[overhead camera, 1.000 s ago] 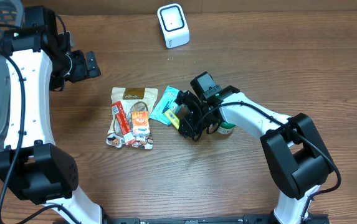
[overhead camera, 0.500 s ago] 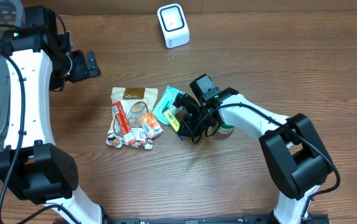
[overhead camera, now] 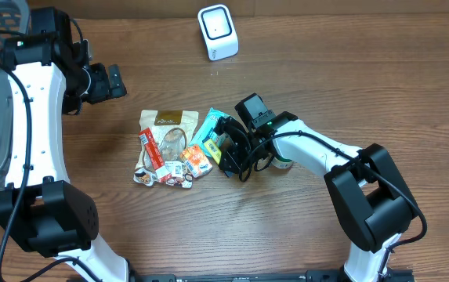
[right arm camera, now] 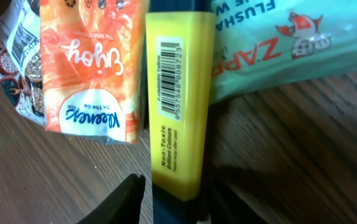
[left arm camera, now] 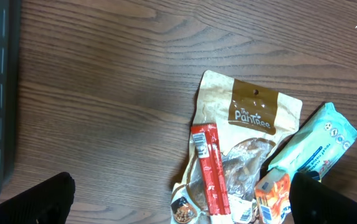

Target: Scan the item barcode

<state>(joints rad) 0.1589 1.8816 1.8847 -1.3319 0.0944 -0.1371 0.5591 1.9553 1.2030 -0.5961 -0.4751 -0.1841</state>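
Yellow highlighter [right arm camera: 175, 106], the item with its barcode [right arm camera: 169, 78] in plain sight, lies flat on the desk [overhead camera: 326, 86] and runs lengthwise straight out from between the fingers of the right tool [right arm camera: 177, 190], its near end tucked in their gap. The printed label faces up toward the wrist camera, but lifted as it lies, the code would need turning over to meet the scanner [overhead camera: 218, 31], a white unit standing well beyond the tool across the desk. Whether the fingers are clenched on the pen or merely straddle it, I cannot tell; they stand close on either side, yet no firm contact shows. The pen is crowded, which probably explains the low, end-on approach. An orange sachet [right arm camera: 97, 68] touches it on one side of the tool's line, and a teal packet [right arm camera: 271, 43] overlaps its far end on the other, so a grasp from the side would catch wrappers instead. Farther past the sachet lie a brown pouch [left arm camera: 256, 115] and a red stick [left arm camera: 209, 168] resting on it. The left tool [overhead camera: 117, 81] hangs released, fingers spread wide with nothing between them, well apart from the pile and looking down on it, seemingly parked clear so the right arm has room. By my judgement the task is early: the pen is not yet lifted and the carry to the scanner remains.
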